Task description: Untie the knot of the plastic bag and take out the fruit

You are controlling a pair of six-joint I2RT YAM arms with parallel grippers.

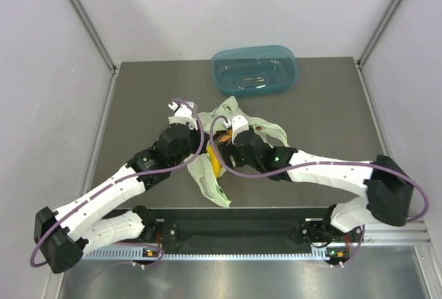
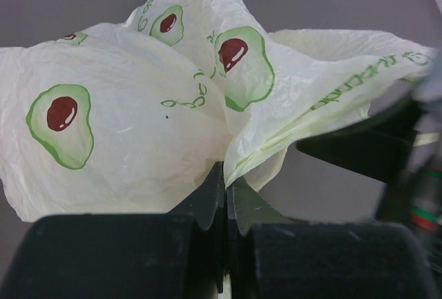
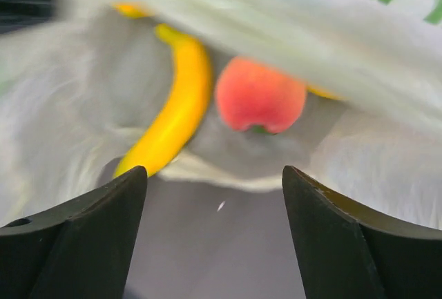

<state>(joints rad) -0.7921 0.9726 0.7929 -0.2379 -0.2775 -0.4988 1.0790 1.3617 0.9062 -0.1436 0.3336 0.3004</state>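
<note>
The pale green plastic bag (image 1: 207, 168) lies spread open in the middle of the table, printed with avocado marks (image 2: 62, 119). My left gripper (image 2: 226, 175) is shut on a fold of the bag's film and holds it up. My right gripper (image 3: 214, 188) stands open at the bag's mouth, nothing between its fingers. Just beyond its fingertips, inside the bag, lie a yellow banana (image 3: 176, 109) and an orange-red peach (image 3: 261, 95), with another yellow fruit half hidden behind. From above, the yellow banana and a bit of the peach show between the grippers. No knot is visible.
A teal plastic tub (image 1: 255, 70) stands at the far edge of the table, behind the bag. Both arms cross over the table's middle, their wrists close together above the bag. White walls enclose the table on three sides.
</note>
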